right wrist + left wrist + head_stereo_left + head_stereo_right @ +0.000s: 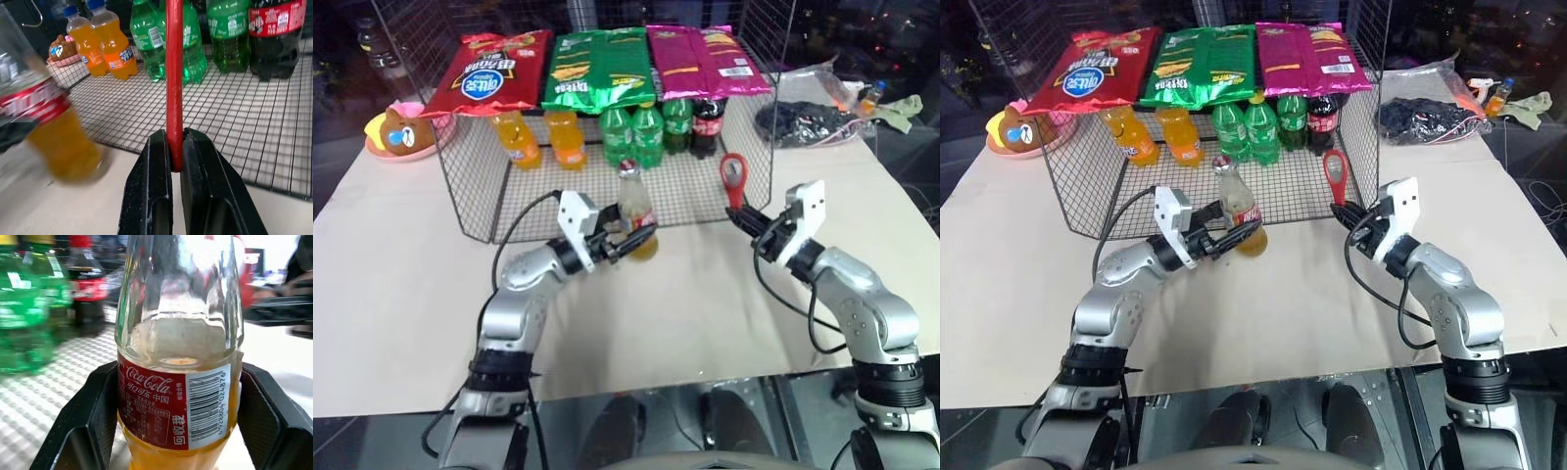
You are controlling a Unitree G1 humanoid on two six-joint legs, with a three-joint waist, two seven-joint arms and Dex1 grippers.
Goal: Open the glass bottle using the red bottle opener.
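— While we count, what do we hold?
— One glass bottle (634, 217), at centre frame: smooth clear neck, orange drink below, red label, clamped at its middle by our left claw (628, 241). One red bottle opener (733, 179), flat with a rounded loop head, stands upright right of centre, pinched in our right claw (740, 216).
— And behind?
— We see two orange plastic bottles (540, 138), three green ones (646, 132), one dark cola (708, 125), under a wire mesh rack (470, 196) bearing three glossy snack bags (597, 64) on the table (391, 294).
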